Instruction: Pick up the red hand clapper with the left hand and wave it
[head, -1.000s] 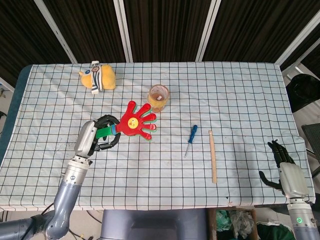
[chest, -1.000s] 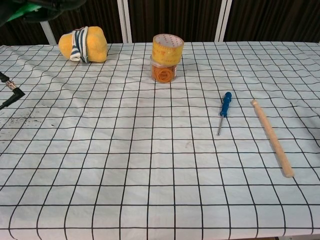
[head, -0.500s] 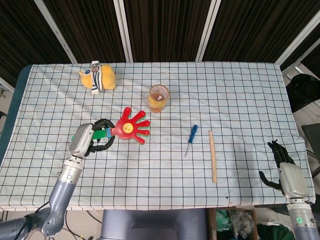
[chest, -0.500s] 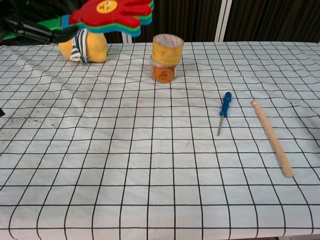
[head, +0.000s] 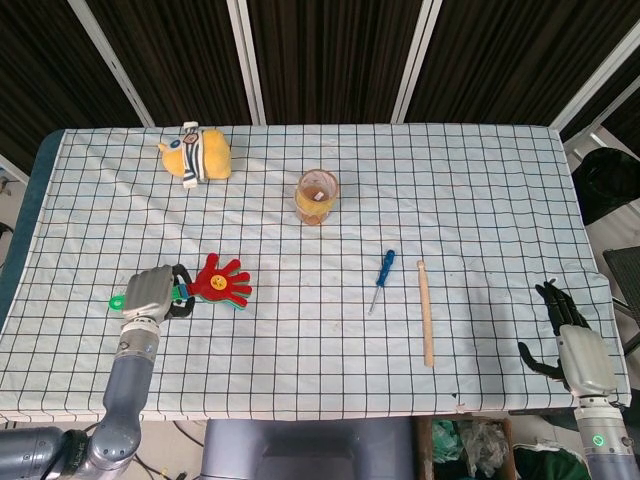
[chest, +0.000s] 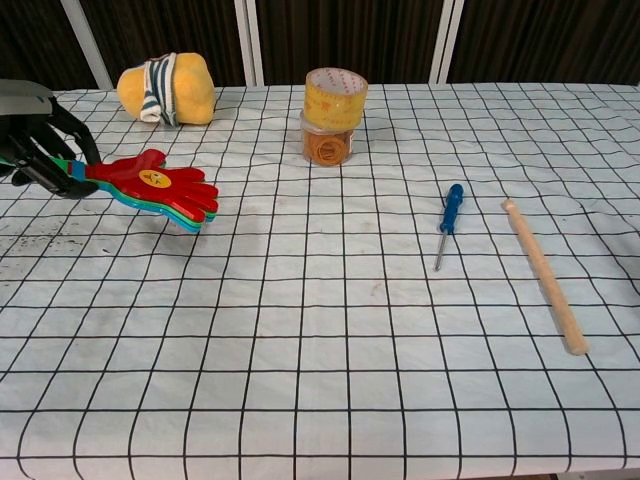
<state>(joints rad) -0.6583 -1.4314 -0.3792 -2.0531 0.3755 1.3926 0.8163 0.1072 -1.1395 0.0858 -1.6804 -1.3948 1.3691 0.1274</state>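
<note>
While the left robot hand (chest: 35, 140) grips its handle, the red hand clapper (chest: 160, 187) juts rightward.

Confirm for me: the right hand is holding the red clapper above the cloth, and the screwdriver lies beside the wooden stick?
Not quite: the left hand holds the red clapper, as the head view shows. The right hand holds nothing. The screwdriver does lie beside the wooden stick.

The left hand (chest: 35, 140) is cut off by the chest view's left edge.
</note>
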